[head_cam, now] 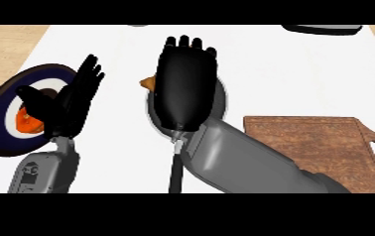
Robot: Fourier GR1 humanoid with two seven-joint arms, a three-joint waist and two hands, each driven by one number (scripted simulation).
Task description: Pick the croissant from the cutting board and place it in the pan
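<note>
**Inspector:** Centre of the frame: the right hand (187,88) lies palm-down over the pan (223,98), its fingers (196,44) curled down at the top. It hides most of the pan; only the rim and the dark handle (174,173) show.

**Clerk:** And the croissant (149,83)?

**Inspector:** A small orange-brown tip shows at the hand's left edge, at the pan's rim. Whether the fingers are grasping it, I cannot tell.

**Clerk:** The cutting board (311,143)?

**Inspector:** Lower right, on the white bench (293,71), partly behind the right forearm.

**Clerk:** Other items?

**Inspector:** Left hand (73,98) at left, fingers straight and released, standing before a dark-rimmed plate (15,126) with something orange on it. A dark object (322,29) is cut by the upper right edge.
</note>
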